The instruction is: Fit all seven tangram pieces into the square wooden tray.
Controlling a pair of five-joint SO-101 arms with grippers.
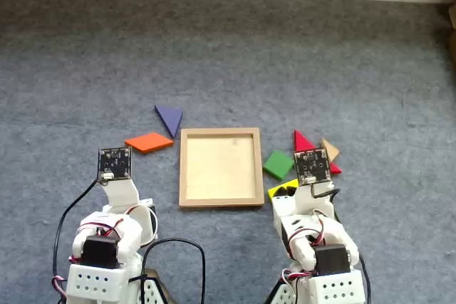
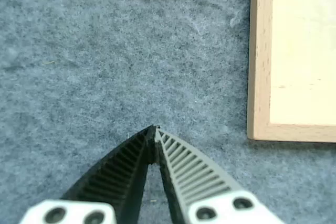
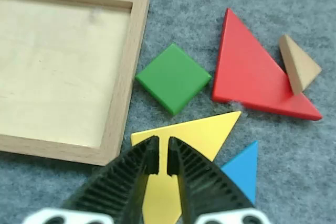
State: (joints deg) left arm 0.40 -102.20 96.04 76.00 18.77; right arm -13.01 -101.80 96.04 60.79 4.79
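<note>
The square wooden tray [image 1: 183, 169] is sitting on the grey carpet [image 1: 228, 55] in front of the two arms, and none of the seven pieces is lying in it yet, so the job looks to be at its first pick. The right claw [image 3: 163, 156] is hovering over the yellow triangle [image 3: 194, 129], which is lying just off the tray's near right corner. Its jaws are drawn almost together and are gripping nothing. The left claw [image 2: 155, 135] is hanging just off the tray's left rim, pressed closed and carrying nothing. The green square [image 3: 173, 78] is lying just beside the tray's right rim, with the red triangle [image 3: 247, 77] beyond it. The tan triangle [image 3: 299, 64] is touching the red one, and the blue triangle [image 3: 244, 169] is sitting by the yellow. The orange parallelogram [image 1: 148, 142] and purple triangle [image 1: 169, 117] are waiting off the tray's far left corner. Doing this pick well is likely meaning opening the right claw, straddling the yellow piece across its middle rather than at a tip, and lifting without dragging the blue neighbour. It is then seating the long triangle snugly into a tray corner, so the smaller pieces are finding room.
</note>
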